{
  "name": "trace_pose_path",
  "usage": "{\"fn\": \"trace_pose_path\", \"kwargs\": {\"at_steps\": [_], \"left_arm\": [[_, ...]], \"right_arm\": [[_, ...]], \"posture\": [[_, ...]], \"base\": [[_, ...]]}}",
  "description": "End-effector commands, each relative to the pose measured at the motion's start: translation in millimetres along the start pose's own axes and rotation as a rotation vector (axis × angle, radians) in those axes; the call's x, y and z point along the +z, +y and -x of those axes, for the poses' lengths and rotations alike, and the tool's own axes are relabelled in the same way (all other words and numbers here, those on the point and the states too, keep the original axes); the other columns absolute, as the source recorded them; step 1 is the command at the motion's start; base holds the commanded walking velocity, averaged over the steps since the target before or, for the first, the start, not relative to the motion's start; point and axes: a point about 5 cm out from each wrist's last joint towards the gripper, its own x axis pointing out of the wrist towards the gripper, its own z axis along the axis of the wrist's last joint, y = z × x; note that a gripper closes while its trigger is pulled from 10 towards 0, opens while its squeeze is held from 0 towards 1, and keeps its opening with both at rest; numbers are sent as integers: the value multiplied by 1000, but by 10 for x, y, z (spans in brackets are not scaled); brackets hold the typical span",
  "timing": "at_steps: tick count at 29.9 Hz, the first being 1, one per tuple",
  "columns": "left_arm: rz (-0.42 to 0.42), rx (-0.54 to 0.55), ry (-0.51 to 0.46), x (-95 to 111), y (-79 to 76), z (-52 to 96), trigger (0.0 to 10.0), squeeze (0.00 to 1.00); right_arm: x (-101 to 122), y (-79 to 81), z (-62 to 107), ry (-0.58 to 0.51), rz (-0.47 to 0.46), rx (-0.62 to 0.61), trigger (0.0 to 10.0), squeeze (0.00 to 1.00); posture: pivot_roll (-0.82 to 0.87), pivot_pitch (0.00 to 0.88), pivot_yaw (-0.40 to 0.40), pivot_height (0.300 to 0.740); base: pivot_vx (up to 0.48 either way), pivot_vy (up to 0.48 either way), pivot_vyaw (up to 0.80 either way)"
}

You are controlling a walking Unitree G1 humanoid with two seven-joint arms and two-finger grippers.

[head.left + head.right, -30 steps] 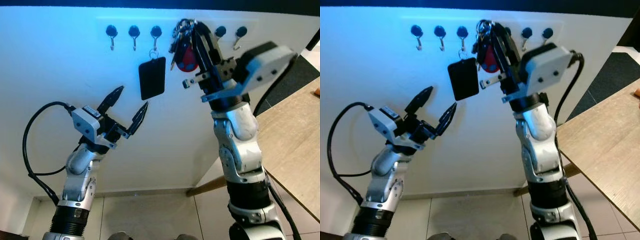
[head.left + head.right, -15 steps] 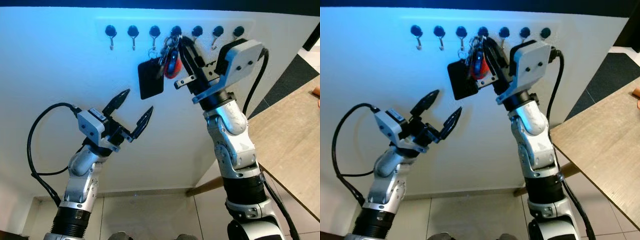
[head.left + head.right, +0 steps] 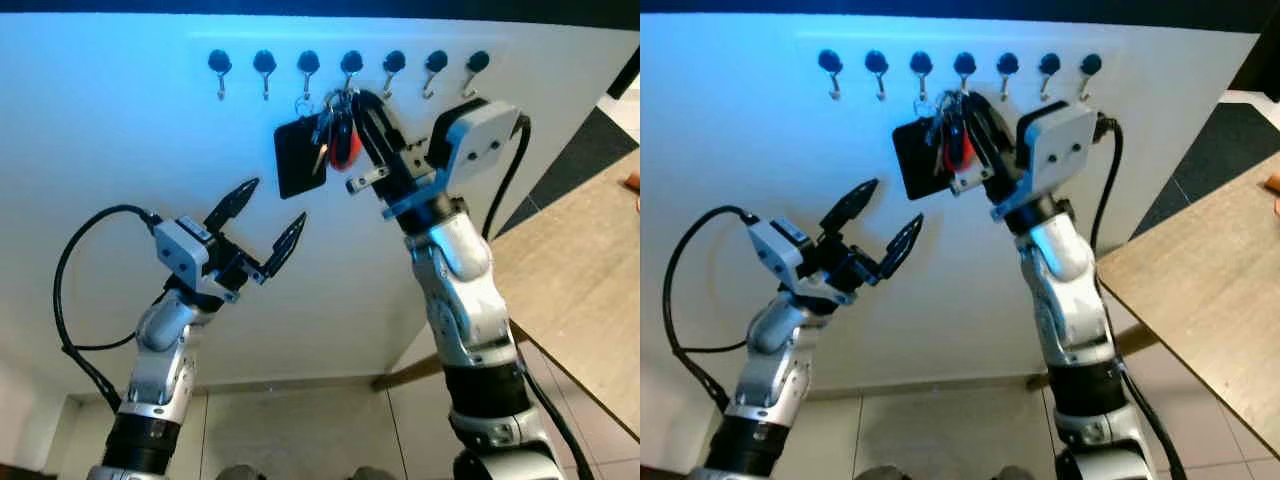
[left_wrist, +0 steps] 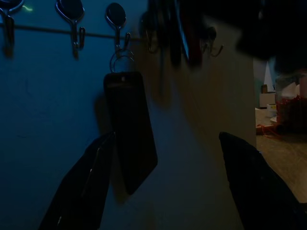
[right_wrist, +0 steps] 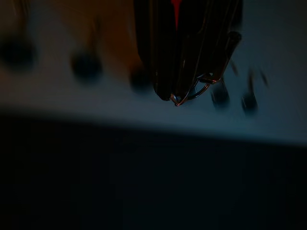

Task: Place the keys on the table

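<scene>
Keys [image 3: 337, 133] hung in a loose bunch with a red fob just below the row of black wall hooks [image 3: 350, 66], directly under the fourth hook from the robot's left, with the right gripper [image 3: 362, 120] closed on the top of the bunch; whether the ring had come free of that hook could not be told. Just beside the keys, on the third hook, hung a flat black tag [image 3: 299, 155] by its own ring, close enough that the two may have touched. The left gripper [image 3: 267, 213] was held well below the hooks and the tag, its two fingers spread wide and holding nothing. By judgement, the bunch would be light but floppy: stiff metal blades and a hard fob joined by a ring, free to swing, rattle and slip between smooth fingers. The safest hold would be across the thick middle of the bunch, at the fob and blades together, rather than on the thin ring, but the pictures showed the fingertips pinching the bunch at its top, by the ring. The wooden table [image 3: 585, 280] stood well below and to the right of the hooks. No brand, label or writing could be read on the fob, the tag or the grippers.
</scene>
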Motion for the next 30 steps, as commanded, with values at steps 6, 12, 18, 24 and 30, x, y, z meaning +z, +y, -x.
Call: {"fn": "trace_pose_path", "kwargs": {"at_steps": [6, 12, 18, 24, 30], "left_arm": [[12, 1, 29, -48, -39, 69, 10000, 0], [44, 77, 129, -248, 5, 320, 10000, 0], [138, 162, 411, -727, -74, 881, 10000, 0], [208, 420, 850, -1260, -150, 1541, 10000, 0], [231, 589, 1117, -1464, -255, 1808, 10000, 0]], "right_arm": [[-161, 207, 231, 64, -60, 100, 0, 0], [-486, 180, 752, 233, -112, -16, 0, 0], [-1126, 20, 1770, 620, -156, -282, 0, 0], [-1653, -10, 2666, 1049, -284, -531, 10000, 0], [-1725, 34, 3213, 1326, -245, -613, 10000, 0]], "posture": [[47, 60, -40, 740], [47, 55, -40, 740], [39, 41, -30, 740], [34, 34, -29, 740], [49, 39, -42, 740]], "base": [[0, 0, 0], [0, 0, 0], [0, 0, 0], [0, 0, 0], [0, 0, 0]]}}
